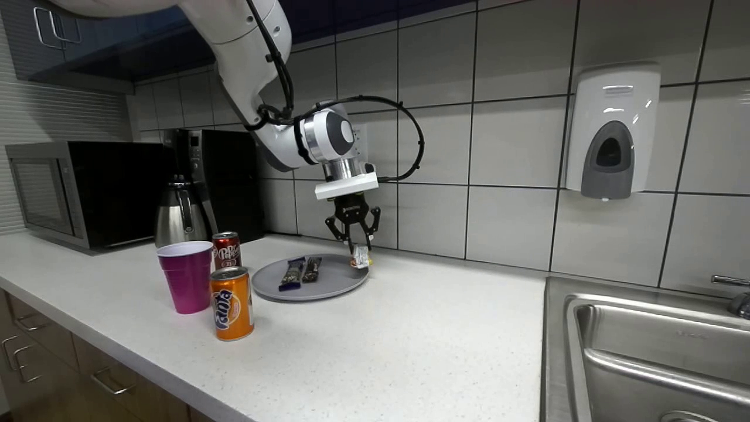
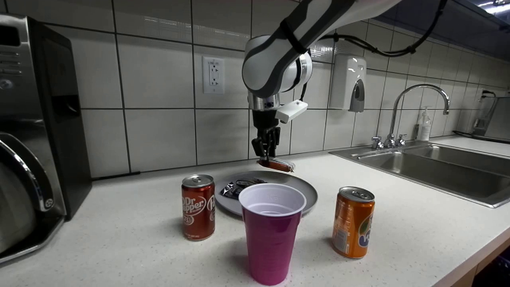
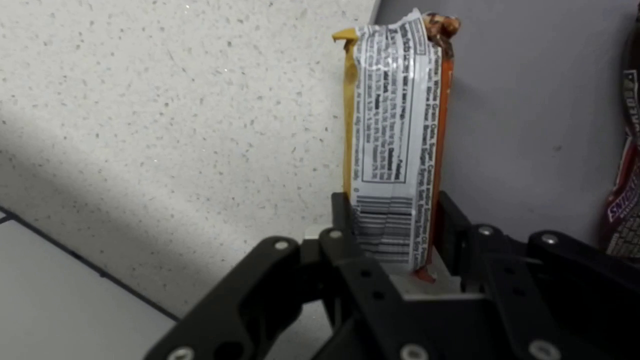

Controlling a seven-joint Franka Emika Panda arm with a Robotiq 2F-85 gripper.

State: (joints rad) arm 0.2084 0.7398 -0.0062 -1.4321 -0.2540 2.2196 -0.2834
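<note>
My gripper (image 1: pixel 360 244) is shut on a wrapped snack bar (image 1: pixel 361 259), with a finger on each side of it. In the wrist view the bar (image 3: pixel 390 120) shows a white label with a barcode and yellow and orange edges. In an exterior view the bar (image 2: pixel 279 165) is held roughly level above the far edge of a grey plate (image 2: pixel 301 193). Two dark wrapped bars (image 1: pixel 292 275) (image 1: pixel 312 269) lie side by side on the plate. Part of one with Snickers lettering (image 3: pixel 627 210) shows at the right of the wrist view.
A magenta cup (image 2: pixel 273 239), a Dr Pepper can (image 2: pixel 198 209) and an orange Fanta can (image 2: pixel 353 223) stand near the plate. A tiled wall (image 1: pixel 433 223) is close behind the gripper. A steel sink (image 1: pixel 556 351), a metal jug (image 1: pixel 176 217) and a microwave (image 1: pixel 88 187) also show.
</note>
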